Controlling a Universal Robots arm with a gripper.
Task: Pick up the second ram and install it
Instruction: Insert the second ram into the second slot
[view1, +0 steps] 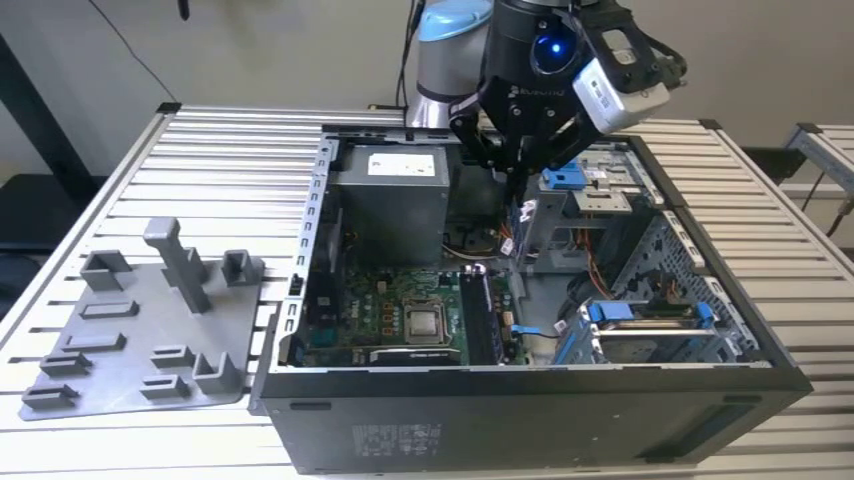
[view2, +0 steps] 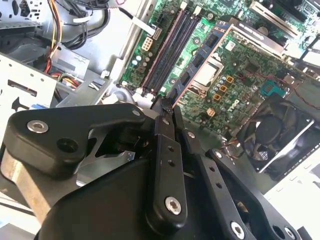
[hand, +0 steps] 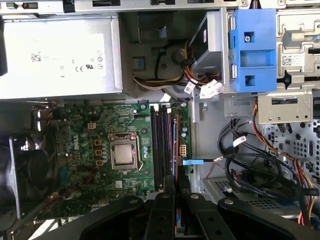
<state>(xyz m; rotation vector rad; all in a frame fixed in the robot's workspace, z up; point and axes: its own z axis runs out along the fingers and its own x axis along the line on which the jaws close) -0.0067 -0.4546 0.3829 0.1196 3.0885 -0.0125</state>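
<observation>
Gripper clenched on second ram | ram sticks out from fingertips toward green board | long axis seems parallel to black slots | not yet seated

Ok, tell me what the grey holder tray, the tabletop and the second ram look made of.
The grey holder tray looks like matte plastic: uniform colour, moulded uprights. The tabletop looks like aluminium: pale satin slats with grooves. The second ram, in the gripper, is dark circuit board with black chips; its orange-gold edge is probably metal contacts.
</observation>
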